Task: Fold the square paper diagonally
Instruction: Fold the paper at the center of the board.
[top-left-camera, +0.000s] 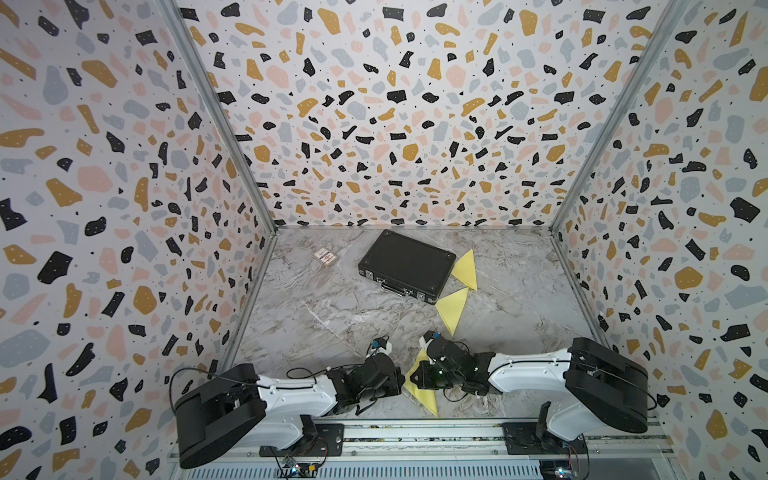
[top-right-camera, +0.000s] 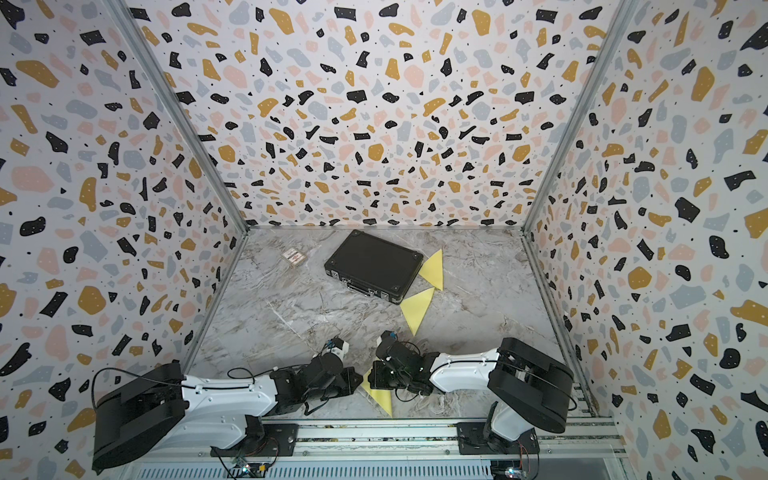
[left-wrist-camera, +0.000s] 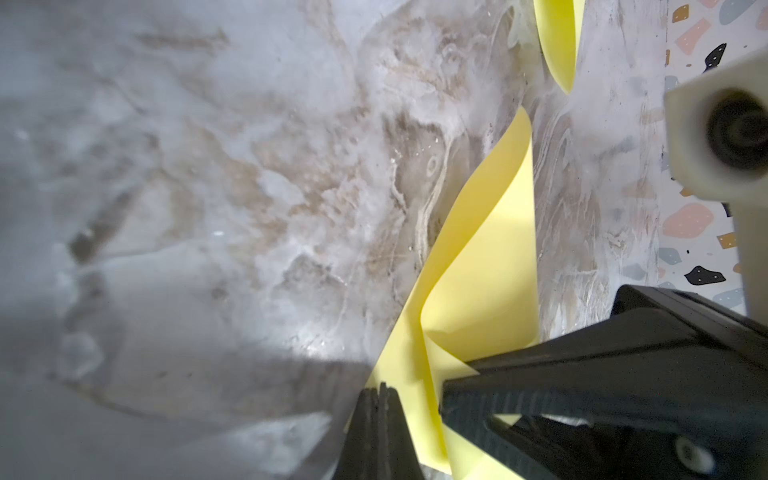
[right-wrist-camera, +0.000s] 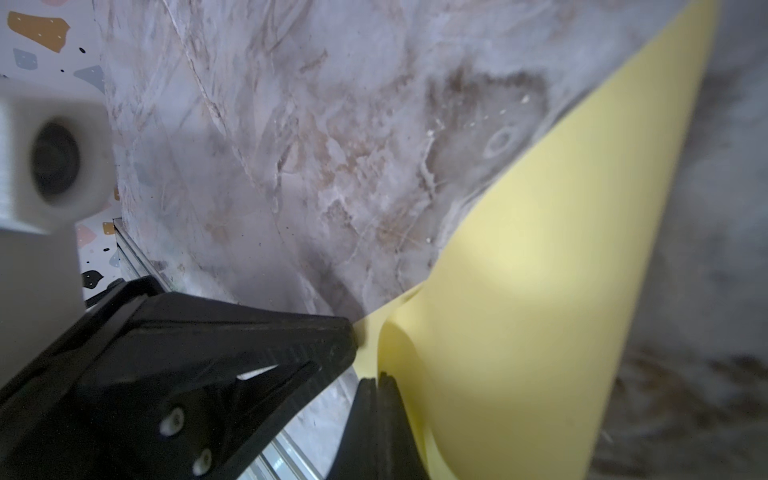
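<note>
**Soft curl may spring open before a crease sets**

At the near edge of the marble table (top-left-camera: 332, 316), between the two arms, the yellow square paper (top-left-camera: 426, 399) stands in a loose curl, not yet creased. The left tool (left-wrist-camera: 378, 388) and right tool (right-wrist-camera: 379, 380) each have jaws pressed together at the paper's edge; whether either pinches a layer, I can't tell. If the corners slip out of line, I'd expect a skewed fold or a crumpled sheet. The black case (top-left-camera: 405, 266) shows no label, and the print on the small pack (top-left-camera: 325, 256) is too small to read.
</note>
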